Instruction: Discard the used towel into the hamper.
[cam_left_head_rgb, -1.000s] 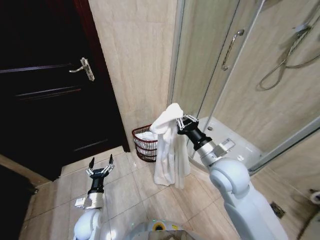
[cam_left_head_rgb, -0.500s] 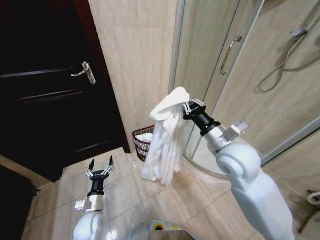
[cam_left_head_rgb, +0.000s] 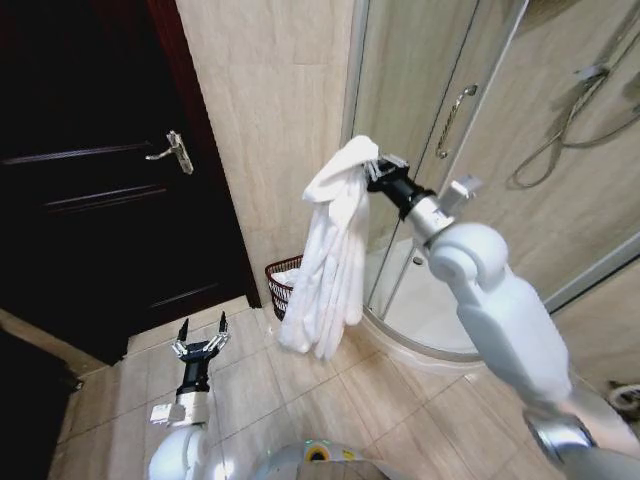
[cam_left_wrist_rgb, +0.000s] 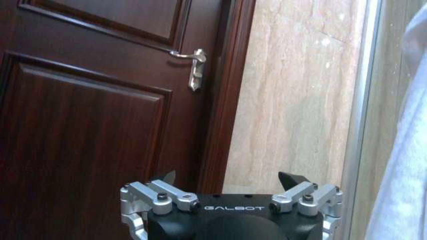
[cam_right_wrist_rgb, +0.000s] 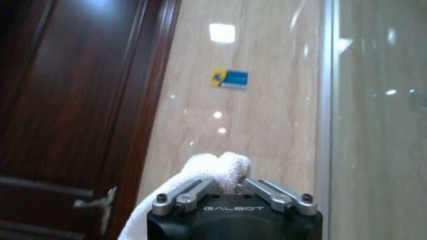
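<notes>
- The carry step is in hand: the right end effector (cam_left_head_rgb: 378, 172), clamped on a top fold of the white towel (cam_left_head_rgb: 325, 262), holds it high in front of the shower door (cam_left_head_rgb: 415, 110).
- The hamper (cam_left_head_rgb: 281, 285) stands on the floor by the wall, below, partly hidden behind the hanging towel.
- Next, I judge, the towel must come down over the hamper's mouth before release.
- The left end effector (cam_left_head_rgb: 200, 345) waits low, fingers spread wide.
- Against a second ago, the towel hangs higher.
</notes>
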